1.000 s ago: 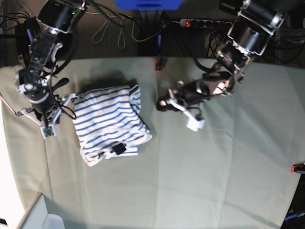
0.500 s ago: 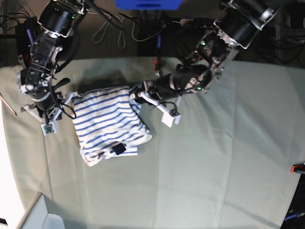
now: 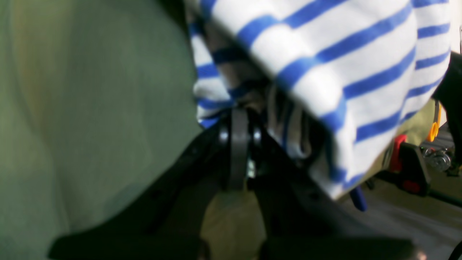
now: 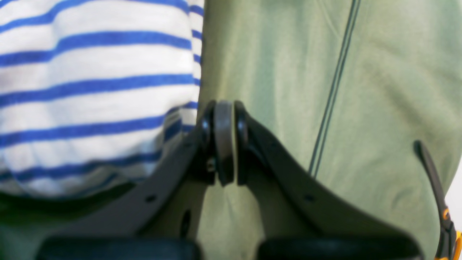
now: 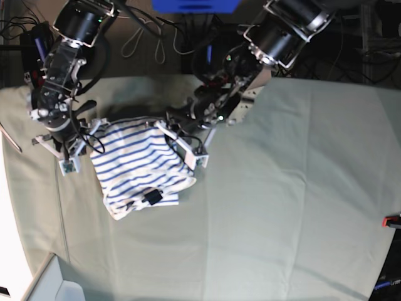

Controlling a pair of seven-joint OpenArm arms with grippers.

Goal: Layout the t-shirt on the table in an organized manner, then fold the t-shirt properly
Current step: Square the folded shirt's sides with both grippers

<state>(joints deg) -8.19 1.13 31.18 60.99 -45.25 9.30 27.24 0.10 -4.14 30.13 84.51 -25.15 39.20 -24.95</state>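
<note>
T-shirt (image 5: 141, 164) lies bunched and folded on the table (image 5: 288, 207), between the two grippers. Its long axis runs diagonally, from the edge beside both grippers toward the front edge of the table, where the dark neck label (image 5: 153, 198) sits. White cloth with thin blue stripes running across, edges rumpled, one layer lapped over another.

Left gripper (image 5: 168, 128) is at the shirt's far right corner, jaws closed; wrist view shows the tips (image 3: 238, 122) pressed together right at a striped fold (image 3: 213, 97), cloth draped just above them. A firm pinch can't be told.

Right gripper (image 5: 94, 128) is at the far left corner, jaws closed (image 4: 223, 115), shirt edge (image 4: 184, 108) touching beside its tips, green cloth on the other side.
</note>
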